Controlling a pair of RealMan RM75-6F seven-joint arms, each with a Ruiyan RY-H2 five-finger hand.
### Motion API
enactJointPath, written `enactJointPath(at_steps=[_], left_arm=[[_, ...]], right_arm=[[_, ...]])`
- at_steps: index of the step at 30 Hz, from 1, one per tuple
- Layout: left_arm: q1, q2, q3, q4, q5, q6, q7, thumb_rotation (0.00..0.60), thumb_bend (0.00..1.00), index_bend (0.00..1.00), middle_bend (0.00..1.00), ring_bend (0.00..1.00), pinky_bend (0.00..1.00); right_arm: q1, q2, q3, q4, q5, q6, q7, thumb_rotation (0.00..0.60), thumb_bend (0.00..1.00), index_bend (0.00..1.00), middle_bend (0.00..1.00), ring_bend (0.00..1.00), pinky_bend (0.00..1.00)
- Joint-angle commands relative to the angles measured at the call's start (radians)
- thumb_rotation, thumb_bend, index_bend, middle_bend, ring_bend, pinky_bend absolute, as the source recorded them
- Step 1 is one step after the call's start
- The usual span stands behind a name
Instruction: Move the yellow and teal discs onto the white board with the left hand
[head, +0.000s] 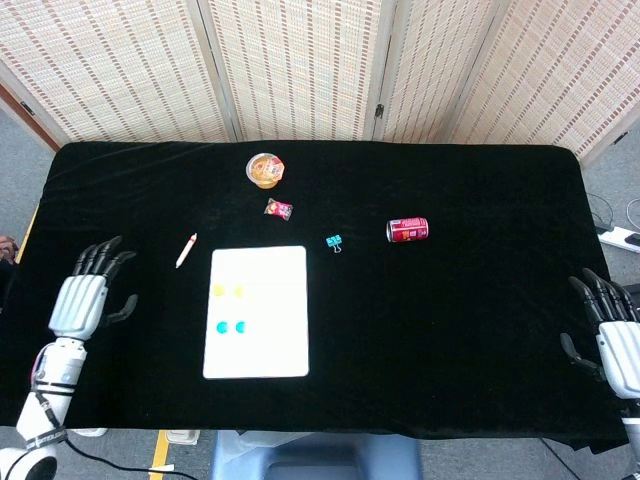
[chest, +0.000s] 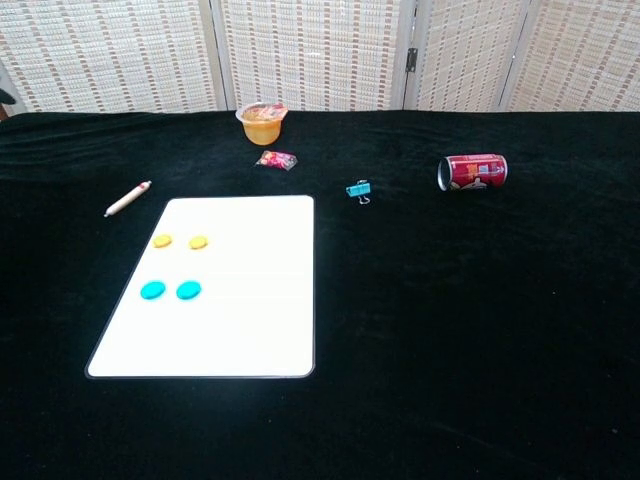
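Observation:
Two yellow discs and two teal discs lie on the white board, yellow pair farther from me, teal pair nearer. In the head view my left hand hovers over the table's left edge, well left of the board, fingers spread and empty. My right hand is at the far right edge, fingers apart, holding nothing. Neither hand shows in the chest view.
A pen lies left of the board's far corner. Beyond the board are a jelly cup, a candy wrapper, a teal binder clip and a red can on its side.

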Motion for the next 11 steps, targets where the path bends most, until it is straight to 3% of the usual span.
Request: enactJointPath(at_steps=[1, 11], left_arm=[[0.057, 0.033, 0.025, -0.007, -0.002, 0.041, -0.012, 0.6, 0.43, 0.2, 0.06, 0.0, 0.0], [0.195, 0.041, 0.065, -0.022, 0.047, 0.189, -0.022, 0.6, 0.43, 0.19, 0.06, 0.0, 0.0]], right_arm=[[-0.003, -0.004, -0.002, 0.002, 0.004, 0.001, 0.005, 0.6, 0.46, 0.0, 0.0, 0.0, 0.0], [-0.019, -0.036, -0.016, -0.021, -0.022, 0.034, -0.018, 0.6, 0.46, 0.0, 0.0, 0.0, 0.0]])
